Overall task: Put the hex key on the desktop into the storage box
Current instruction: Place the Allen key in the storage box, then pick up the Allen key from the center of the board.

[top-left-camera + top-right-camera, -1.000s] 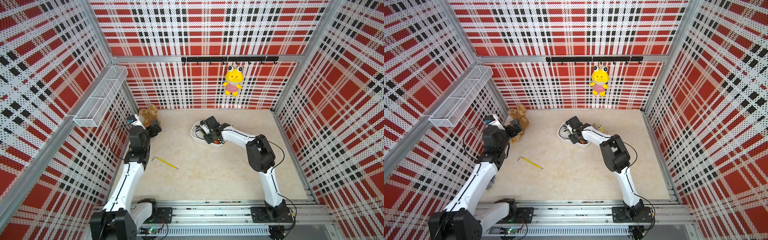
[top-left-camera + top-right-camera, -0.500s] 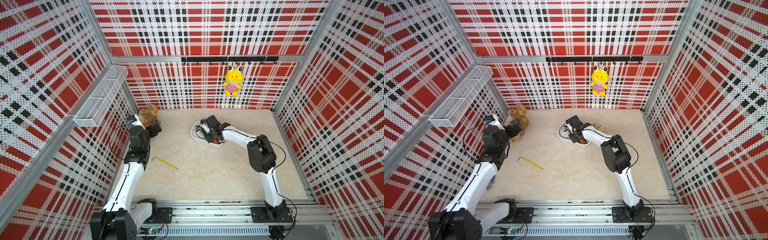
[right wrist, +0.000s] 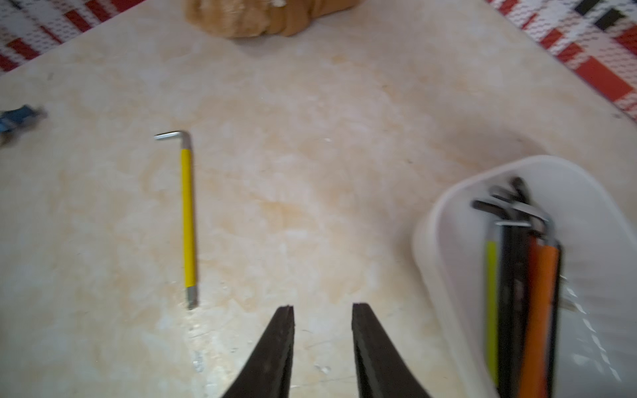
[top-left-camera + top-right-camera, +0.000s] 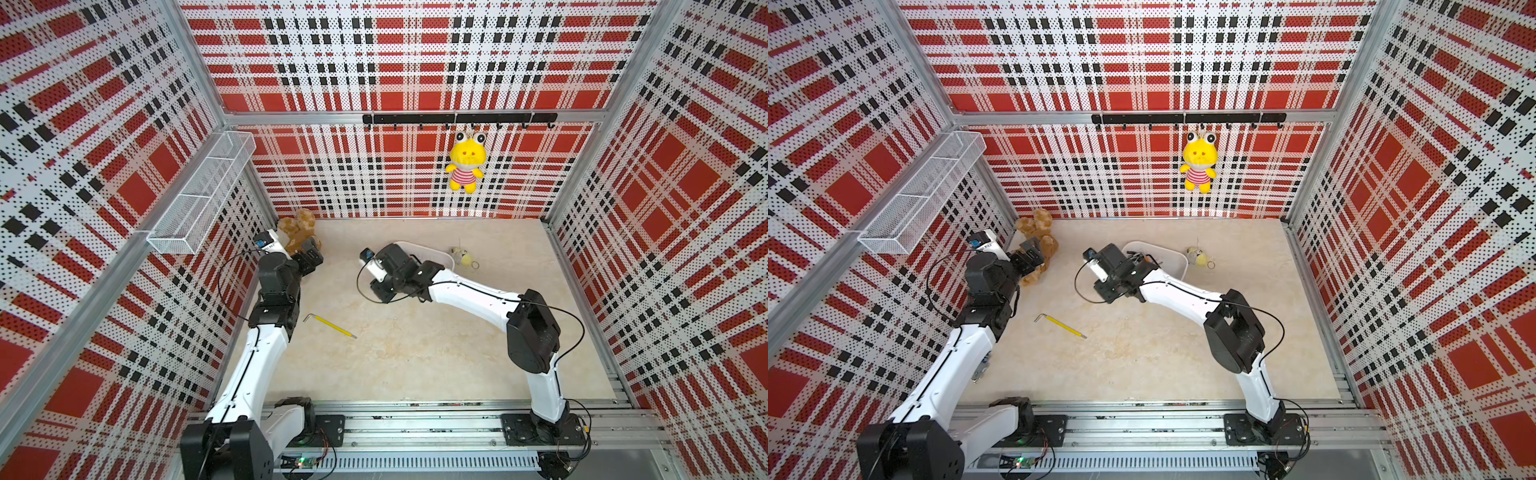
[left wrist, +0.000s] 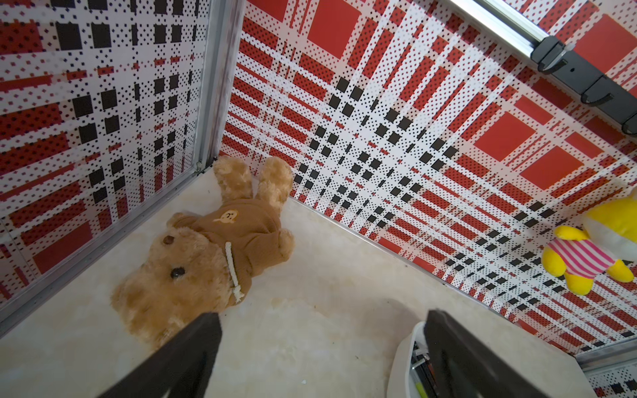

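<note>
The slim L-shaped steel hex key with a yellow sleeve (image 3: 188, 220) lies flat on the pale beige marble-patterned desk (image 4: 415, 353). It is well apart from the shallow white plastic storage box (image 3: 593, 200) and nearer the left arm.

It looks light, stiff and thin. Its bare steel ends are probably slippery, so the sleeved middle of the long shaft seems the best hold, pinched across from low down, since the key hugs the surface.

The right gripper (image 3: 322, 310) hovers beside the box, its jaws a narrow gap apart and empty. The left gripper (image 5: 322, 317) stands wide and empty near a brown plush bear (image 5: 206, 255).

Count: 1 key on the desk, 1 box and 2 grippers. The box holds at least 4 keys, but blur prevents an exact count.
</note>
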Available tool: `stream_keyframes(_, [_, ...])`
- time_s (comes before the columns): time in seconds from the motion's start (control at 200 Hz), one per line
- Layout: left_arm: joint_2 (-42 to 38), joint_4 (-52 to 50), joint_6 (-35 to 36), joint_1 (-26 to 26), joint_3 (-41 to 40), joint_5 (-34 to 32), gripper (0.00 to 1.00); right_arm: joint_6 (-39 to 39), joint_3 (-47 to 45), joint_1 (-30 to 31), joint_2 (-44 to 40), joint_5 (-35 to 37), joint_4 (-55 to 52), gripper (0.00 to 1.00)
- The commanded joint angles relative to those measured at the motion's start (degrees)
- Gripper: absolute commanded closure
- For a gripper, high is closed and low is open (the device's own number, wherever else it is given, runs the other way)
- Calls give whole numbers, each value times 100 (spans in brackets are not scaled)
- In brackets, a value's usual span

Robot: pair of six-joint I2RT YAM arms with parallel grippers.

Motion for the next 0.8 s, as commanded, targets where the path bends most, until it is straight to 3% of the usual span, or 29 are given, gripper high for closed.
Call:
stream_keyframes(0.0, [-86,175,-28,86,-60,-9,1,189,178,223,427,-359,-7,64])
stream_keyframes(0.496, [353,139,-19,95,117,944,1,578,1238,844,1624,-790,-306,64])
stream_keyframes(0.652, [574,158,42,82,225,1642,1,611,1498,896,1839,-863,-426,64])
stream_keyframes(0.792, [671,158,42,42,247,1667,1,668,1712,980,2078,-870,-531,64])
